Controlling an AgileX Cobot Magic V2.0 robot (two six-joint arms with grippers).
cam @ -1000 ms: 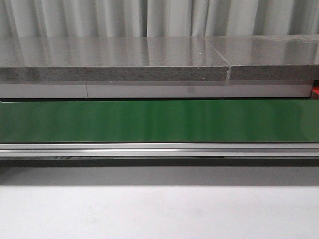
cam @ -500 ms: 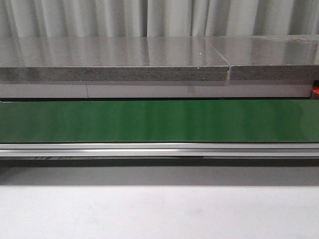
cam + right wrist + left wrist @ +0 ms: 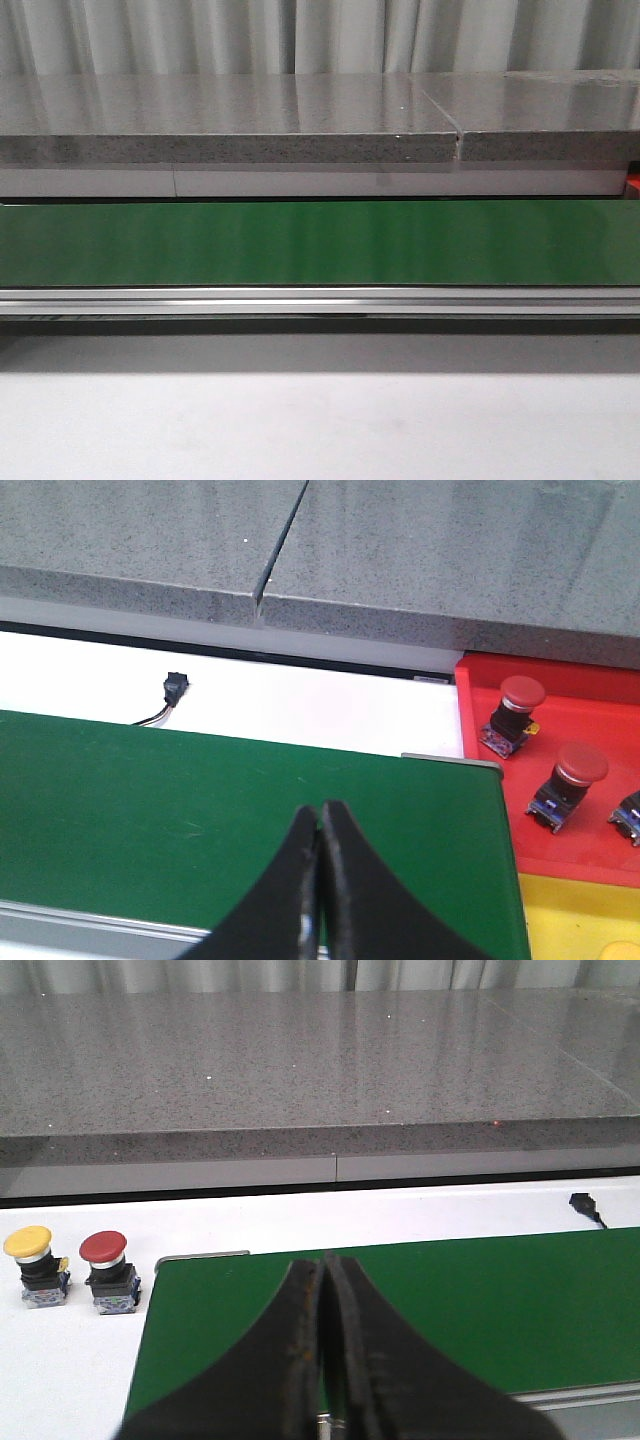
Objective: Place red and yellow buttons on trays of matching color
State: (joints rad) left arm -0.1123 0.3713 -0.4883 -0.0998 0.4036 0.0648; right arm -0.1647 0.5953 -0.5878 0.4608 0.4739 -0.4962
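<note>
In the left wrist view a yellow button (image 3: 32,1265) and a red button (image 3: 107,1271) stand side by side on the white surface just off the end of the green belt (image 3: 420,1310). My left gripper (image 3: 323,1264) hangs shut and empty over that belt end. In the right wrist view the red tray (image 3: 580,780) holds two red buttons (image 3: 515,712) (image 3: 568,785), with part of a third item at the frame edge. The yellow tray (image 3: 575,920) lies beside it. My right gripper (image 3: 319,811) is shut and empty above the belt (image 3: 200,810), short of the trays.
A grey stone counter (image 3: 230,125) runs behind the green conveyor belt (image 3: 320,242), with an aluminium rail (image 3: 320,300) along the belt's near side. A small black connector with wires (image 3: 172,692) lies on the white strip behind the belt. Neither arm shows in the front view.
</note>
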